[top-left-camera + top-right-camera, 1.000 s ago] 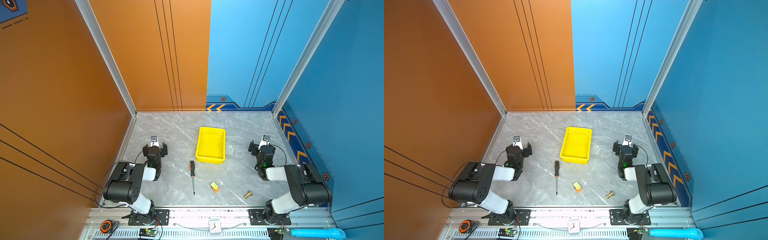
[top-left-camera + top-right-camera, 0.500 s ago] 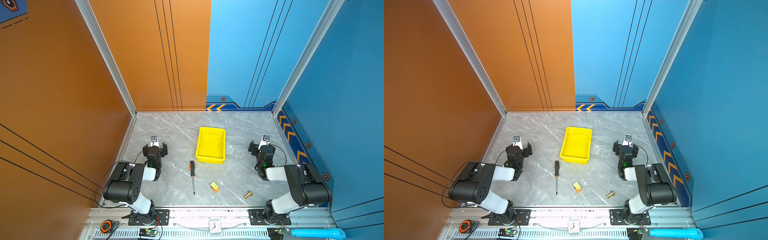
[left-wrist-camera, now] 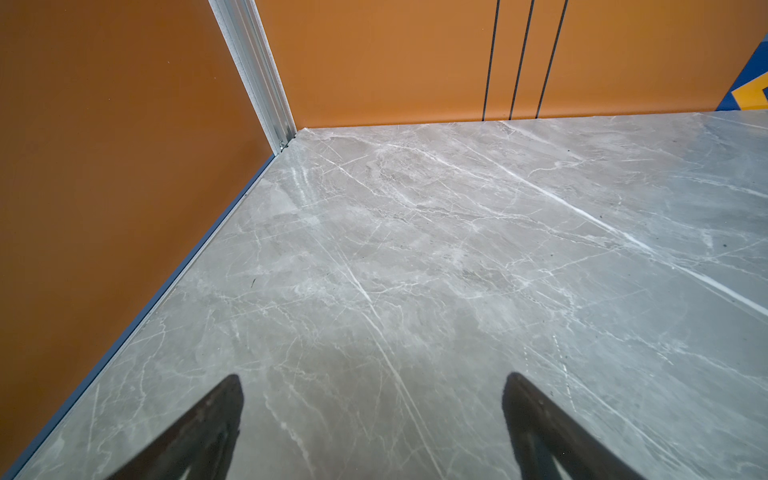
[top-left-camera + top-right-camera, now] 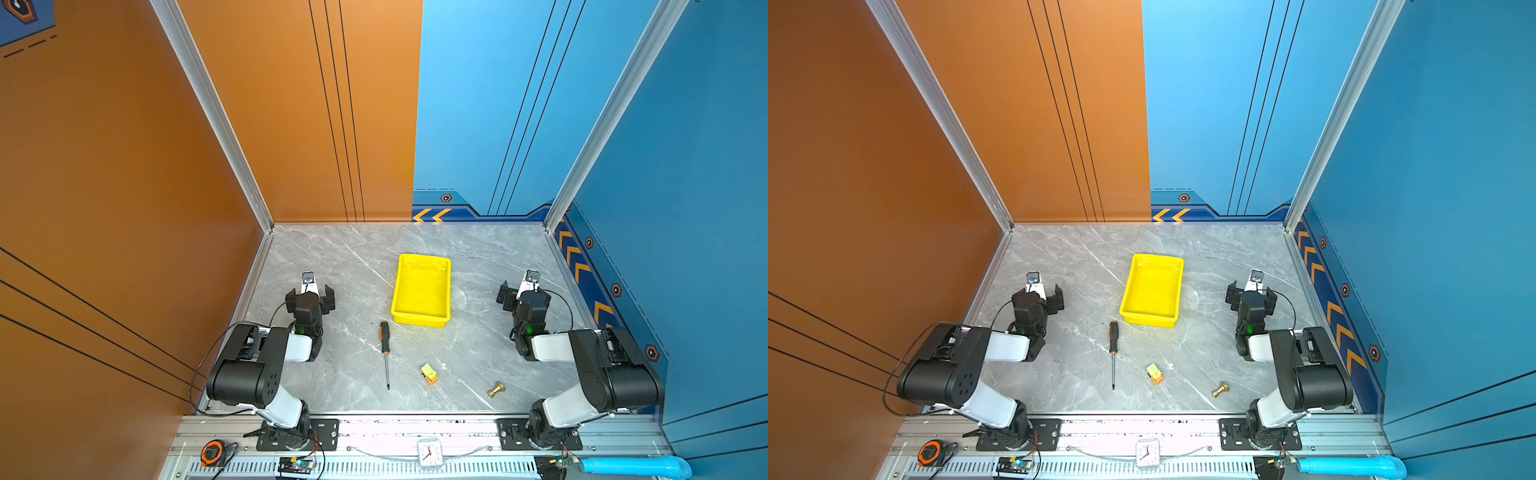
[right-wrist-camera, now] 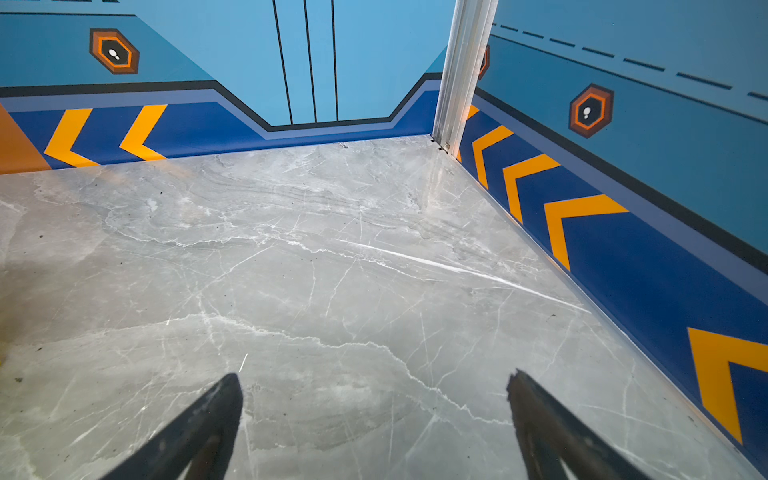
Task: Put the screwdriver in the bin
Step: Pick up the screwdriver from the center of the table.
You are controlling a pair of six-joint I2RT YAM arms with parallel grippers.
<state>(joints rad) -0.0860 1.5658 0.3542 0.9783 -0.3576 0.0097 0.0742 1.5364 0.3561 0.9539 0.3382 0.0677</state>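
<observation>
The screwdriver (image 4: 385,347) lies flat on the grey marble tabletop (image 4: 340,257), just near-left of the yellow bin (image 4: 420,321). An orange wall (image 4: 124,166) stands left, a blue wall (image 4: 685,166) right; left gripper (image 3: 372,388) and right gripper (image 5: 374,386) show fingers spread apart, empty

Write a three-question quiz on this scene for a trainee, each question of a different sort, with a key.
1. True or false: the screwdriver lies on the table, outside the bin.
2. Which end of the screwdriver is nearer the bin? A: the handle. B: the tip. C: both are equally near.
3. Fill in the blank: the left gripper and the right gripper are both ____, with nothing between the jaws.

Key: 1 true; 2 A; 3 open.
</observation>
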